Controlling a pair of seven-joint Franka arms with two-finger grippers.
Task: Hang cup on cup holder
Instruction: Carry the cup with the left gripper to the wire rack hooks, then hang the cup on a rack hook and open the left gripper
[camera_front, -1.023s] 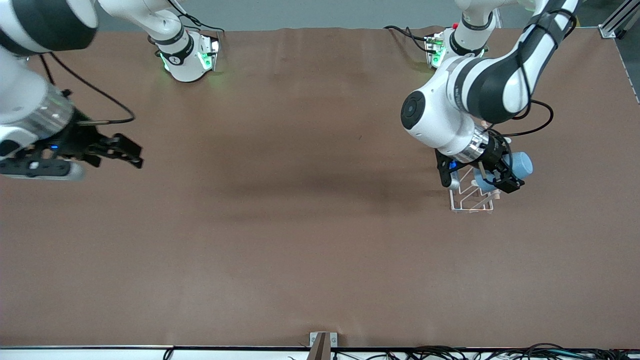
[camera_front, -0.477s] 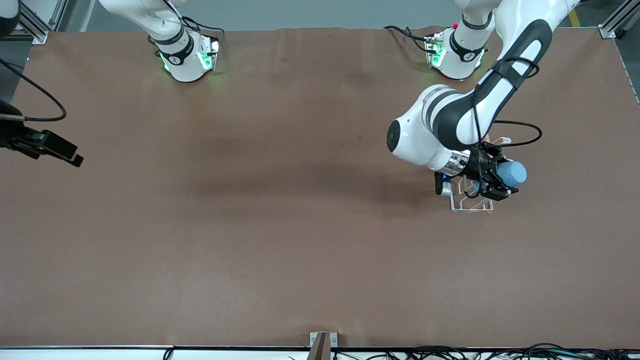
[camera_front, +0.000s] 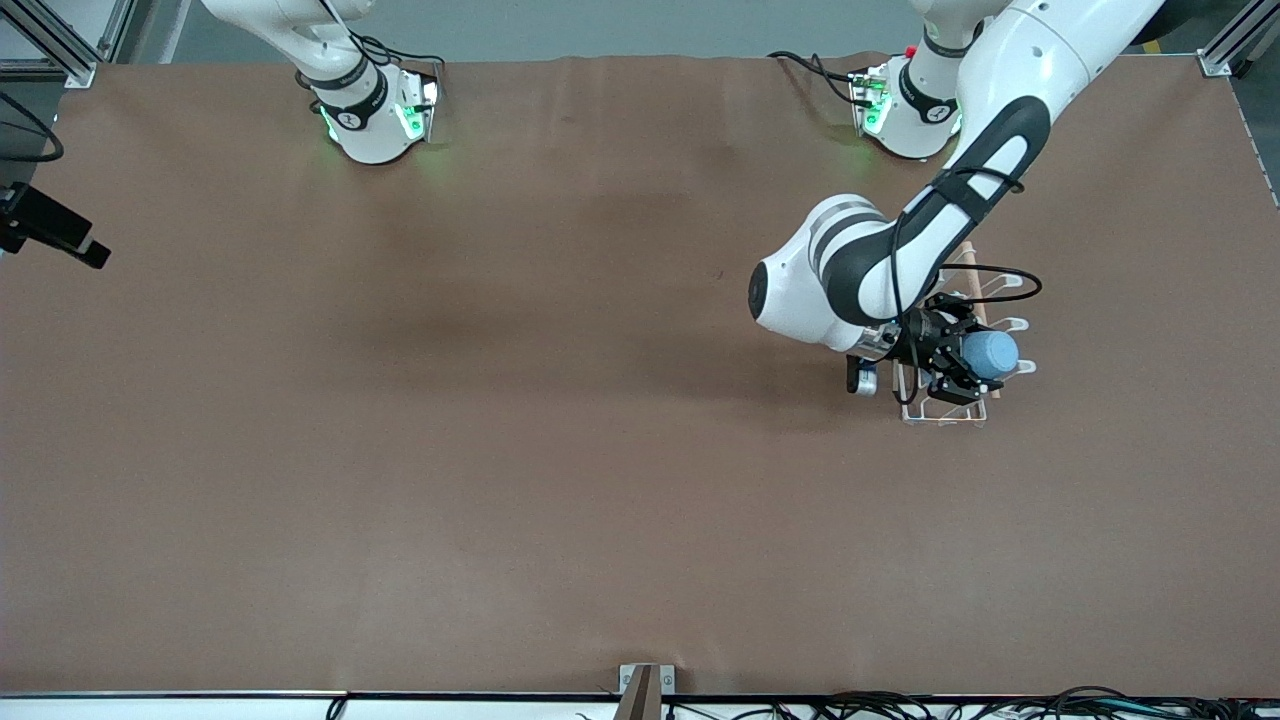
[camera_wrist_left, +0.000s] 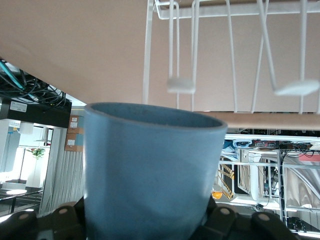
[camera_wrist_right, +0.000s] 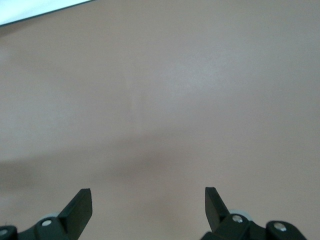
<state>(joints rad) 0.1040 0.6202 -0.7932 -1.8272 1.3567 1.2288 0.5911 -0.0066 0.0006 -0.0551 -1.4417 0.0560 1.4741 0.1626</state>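
My left gripper is shut on the light blue cup and holds it tipped on its side over the white wire cup holder. This rack stands toward the left arm's end of the table, and its wooden rod shows past the arm. In the left wrist view the cup fills the gripper, its open rim close to two looped prongs. I cannot tell whether a prong is inside the cup. My right gripper is open and empty at the edge of the right arm's end of the table, and it also shows in the right wrist view.
The brown table cover is bare around the rack. The left arm's elbow hangs over the table beside the rack. Cables lie along the table edge nearest the front camera.
My left gripper has carried the cup down over the rack. My right arm has drawn back to the table's edge.
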